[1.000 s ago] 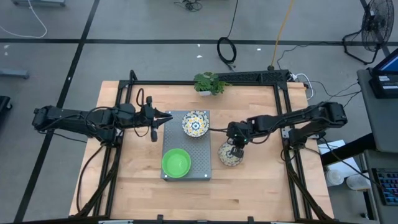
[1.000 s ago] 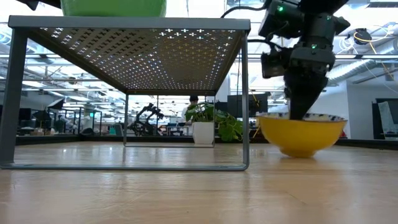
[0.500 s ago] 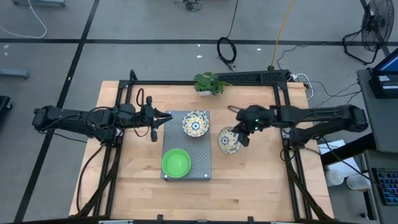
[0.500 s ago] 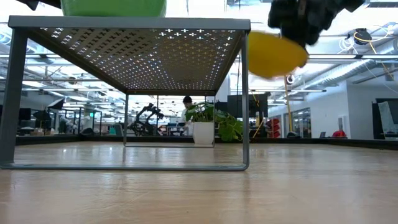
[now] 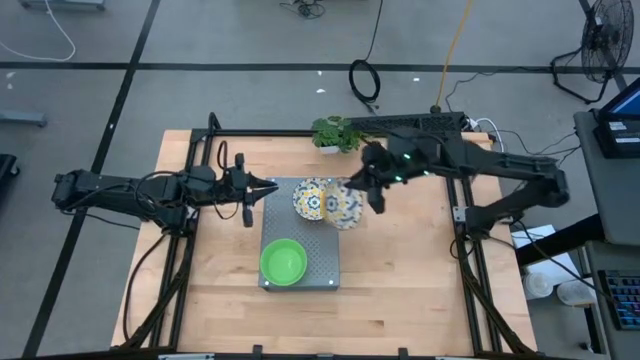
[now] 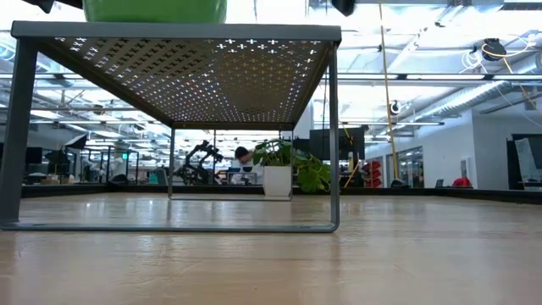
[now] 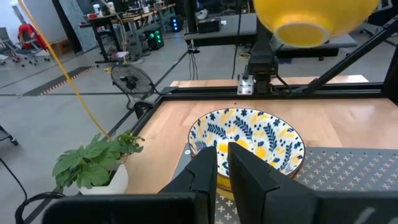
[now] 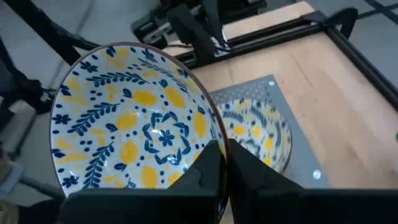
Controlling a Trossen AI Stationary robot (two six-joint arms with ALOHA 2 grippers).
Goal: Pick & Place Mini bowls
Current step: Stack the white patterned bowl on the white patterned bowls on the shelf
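Observation:
A cream, blue-and-yellow floral mini bowl (image 5: 345,204) hangs tilted over the right edge of the grey perforated tray (image 5: 318,255), with my right gripper (image 5: 362,198) shut on it. Its yellow underside (image 7: 311,18) shows in the left wrist view. A second floral bowl (image 5: 311,198) sits on the tray's far end, and a green bowl (image 5: 283,262) sits on its near end. My left gripper (image 5: 265,191) waits slightly open at the tray's far left corner, pointing at the resting floral bowl (image 7: 249,140) and touching nothing. My right gripper pinches the floral bowl's rim (image 8: 210,132) on the side nearest the arm, one finger inside the bowl and one outside. The fingers come from the table's right, slanting down. The bowl is lifted clear and tilted, its patterned inside partly facing up.
A small potted plant (image 5: 335,133) stands at the table's far edge behind the tray. A black frame (image 5: 455,170) runs along the table's sides. Bare wood lies to the right of the tray and near the front edge. The tray stands on legs (image 6: 333,135).
My right gripper has risen with the floral bowl, which stood on the table right of the tray, and carried it toward the far left over the tray's right edge. The bowl has left the table, tipped over, and gone out of the top of the low view.

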